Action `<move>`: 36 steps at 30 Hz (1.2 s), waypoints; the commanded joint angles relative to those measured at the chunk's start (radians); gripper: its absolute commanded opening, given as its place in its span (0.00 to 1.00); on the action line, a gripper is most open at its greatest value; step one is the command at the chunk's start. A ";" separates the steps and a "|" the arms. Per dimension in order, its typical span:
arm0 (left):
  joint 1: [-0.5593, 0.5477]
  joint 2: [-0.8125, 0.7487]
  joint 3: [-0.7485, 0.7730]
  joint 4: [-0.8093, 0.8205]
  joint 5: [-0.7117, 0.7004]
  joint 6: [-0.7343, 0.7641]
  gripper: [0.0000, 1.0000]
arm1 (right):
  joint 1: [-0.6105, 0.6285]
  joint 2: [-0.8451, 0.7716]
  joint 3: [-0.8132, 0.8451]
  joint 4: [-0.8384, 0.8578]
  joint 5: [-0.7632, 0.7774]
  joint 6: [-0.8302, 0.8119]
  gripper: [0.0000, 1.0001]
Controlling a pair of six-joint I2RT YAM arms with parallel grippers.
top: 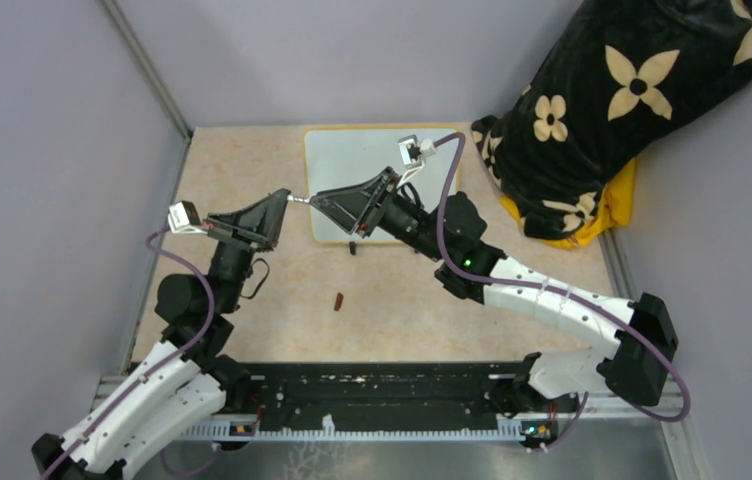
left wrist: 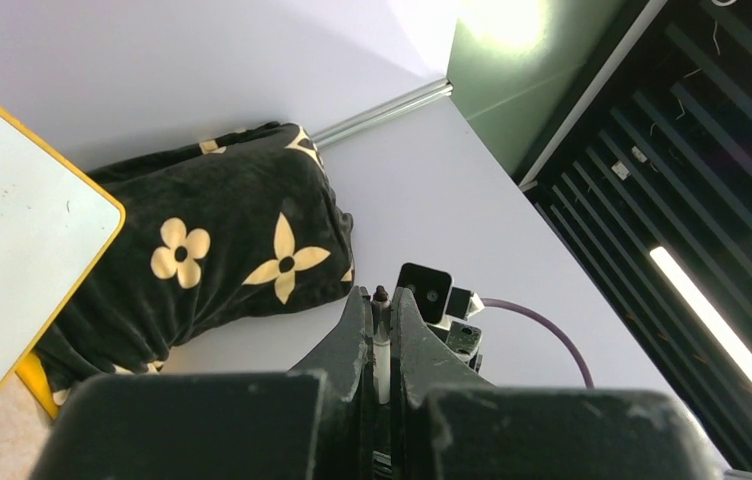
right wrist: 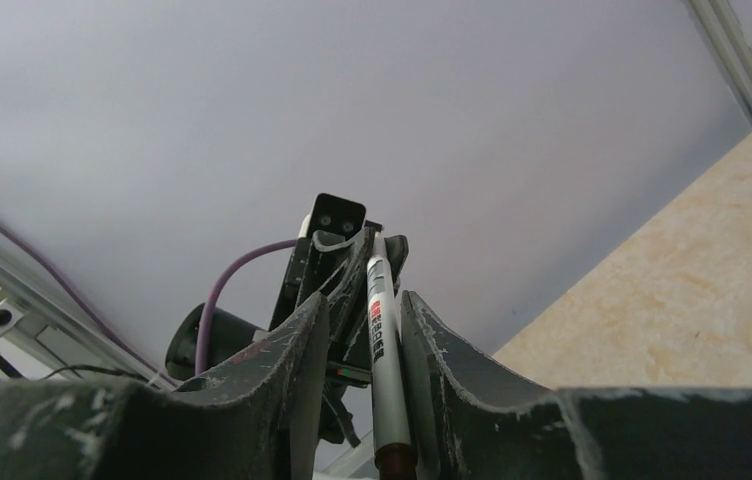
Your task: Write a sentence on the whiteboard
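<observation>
Gripping one end of the marker (top: 298,200), my left hand (top: 286,200) has its fingers pinched almost together on the thin end that pokes up between them. The marker lies level, its long axis running left to right, bridging straight across to my right hand (top: 316,200), which is still partly open around the barrel. The two hands meet nose to nose above the worktop (top: 242,160), right at the left edge of the whiteboard (top: 372,150). The board lies flat, stretching away to the right of that meeting point on my right arm's side, so my right arm is the nearer one. Its face looks blank from above, and I judge the writing not yet begun.
</observation>
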 commanded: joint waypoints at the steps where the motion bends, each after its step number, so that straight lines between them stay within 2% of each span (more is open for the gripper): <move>1: -0.001 0.010 0.024 -0.010 -0.012 0.015 0.00 | 0.009 -0.012 0.024 0.051 -0.012 0.003 0.33; 17: -0.001 0.004 0.041 0.000 -0.014 0.022 0.00 | 0.008 -0.008 0.021 0.035 -0.005 0.008 0.32; 25: -0.002 0.000 0.036 0.000 -0.015 0.020 0.00 | 0.009 -0.005 0.020 0.041 0.011 0.017 0.37; 31: -0.001 -0.004 0.031 0.002 -0.028 0.012 0.00 | 0.009 0.008 0.025 0.073 0.000 0.032 0.22; 36: -0.002 -0.004 0.032 0.006 -0.034 0.014 0.00 | 0.009 0.015 0.027 0.075 -0.004 0.036 0.22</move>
